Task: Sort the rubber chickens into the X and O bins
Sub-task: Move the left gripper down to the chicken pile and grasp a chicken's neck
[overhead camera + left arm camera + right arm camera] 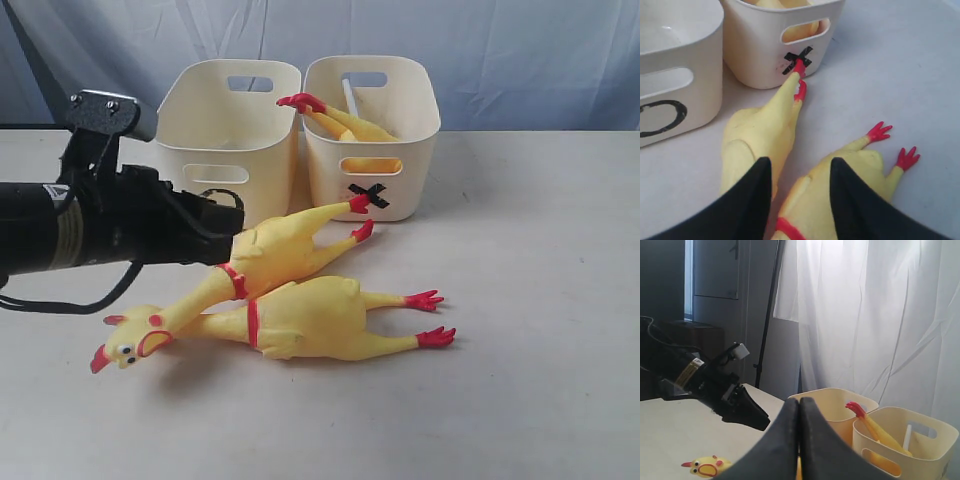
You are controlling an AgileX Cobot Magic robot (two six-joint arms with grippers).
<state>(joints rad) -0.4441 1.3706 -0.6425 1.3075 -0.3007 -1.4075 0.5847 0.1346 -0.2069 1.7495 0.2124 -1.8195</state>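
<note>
**Ext view:** left gripper (230, 242) is well above the chickens, tips toward the mid-body of the upper chicken (280, 248). That bird lies slantwise, head back behind the tips, feet pointing away from them twd the X bin (415, 150). The lower chicken (318, 318) lies just beside it on the near side of the tips, bodies touching. The third chicken (350, 125) is already in the X bin, feet poking over the rim. The O bin (200, 130) stands just beyond the gripper. Right gripper isn't in this view.

**Left wrist view:** fingers (747, 200) are spread apart w/ nothing gripped. One hangs over the upper chicken, the other over the lower one, and the seam btwn the two bodies sits in the gap. The pads aren't touching rubber. Both bins stand ahead of the tips.

**Right wrist view:** right gripper (799, 440) is pressed closed and empty, held high, well apart from the chickens.

**Risks:**
- Closing from here would only catch air; once lowered, the fingers could pinch both birds, or only skin at the seam, giving a double pick or a slip.
- The floppy neck may drag, catch a bin rim, or hang out.
- The upper chicken's feet are near the X bin wall, so a tug could nudge the bin.

**Writing:**
- The black X (368, 195) is on the X bin front.
- The black O (660, 117) reads only in the left wrist view; the left arm (130, 225) hides it in the ext view.
- The arm's yellowish sticker (65, 235) is too blurred to read.
</note>
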